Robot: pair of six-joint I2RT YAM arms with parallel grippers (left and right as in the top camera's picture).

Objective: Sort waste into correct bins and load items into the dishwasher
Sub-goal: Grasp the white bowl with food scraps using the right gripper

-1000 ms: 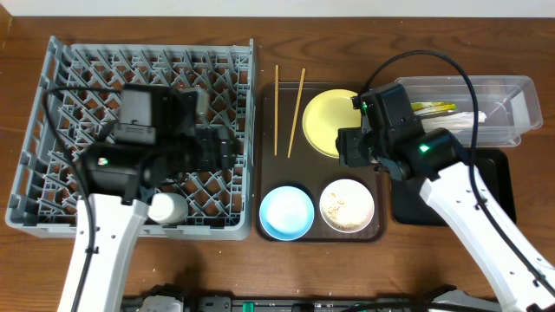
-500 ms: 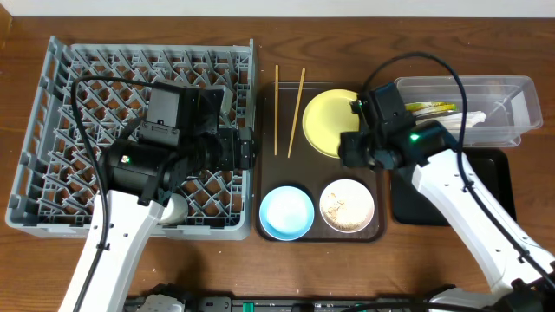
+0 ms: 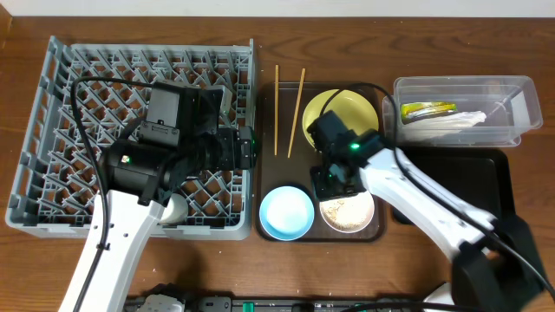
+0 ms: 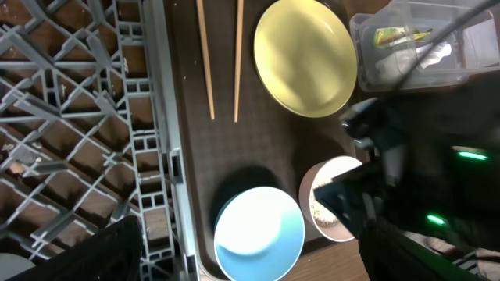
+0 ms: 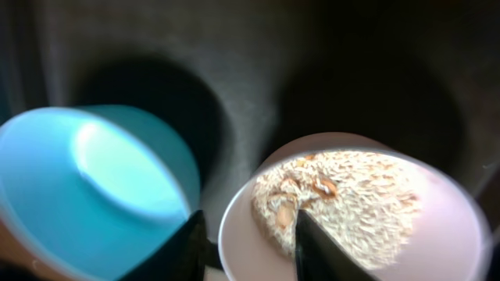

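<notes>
Right fingers (image 3: 329,179): mine are closing, either side of the white bowl's (image 5: 437,234) near rim at the bottom of the wrist view, not clamped on it. The bowl holds beige crumbs (image 5: 351,203) and sits just right of the light blue bowl (image 5: 86,187), lower end of the brown tray (image 3: 288,169). My left fingers (image 3: 244,148): released, empty, over the dish rack's (image 3: 87,130) right edge.
</notes>
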